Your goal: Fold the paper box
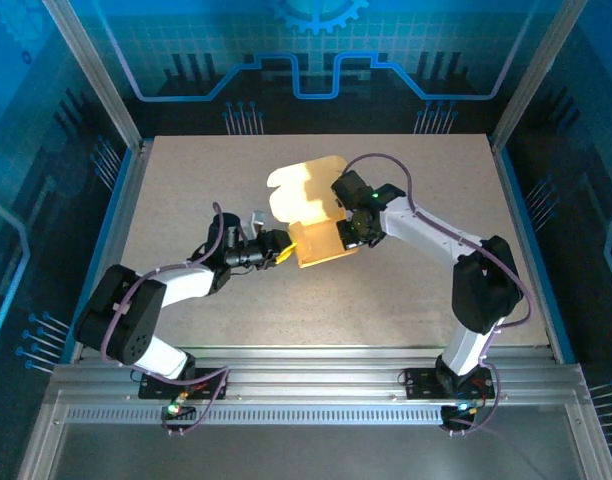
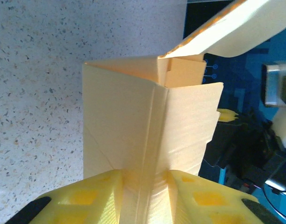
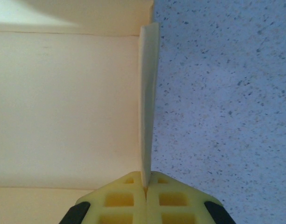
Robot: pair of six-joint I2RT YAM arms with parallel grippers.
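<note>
The paper box is pale yellow-tan cardboard, partly formed and held above the middle of the table, with its lid flap standing open toward the back. My left gripper is part open around the box's left corner. In the left wrist view a folded corner ridge of the box runs down between the yellow fingers. My right gripper is shut on the box's right wall. In the right wrist view that thin wall edge is pinched between the yellow fingertips, beside the box's broad pale panel.
The speckled tabletop lies under the box, with blue-lit enclosure walls on three sides. The right arm's dark body sits behind the box in the left wrist view. The metal rail with both arm bases is at the near edge.
</note>
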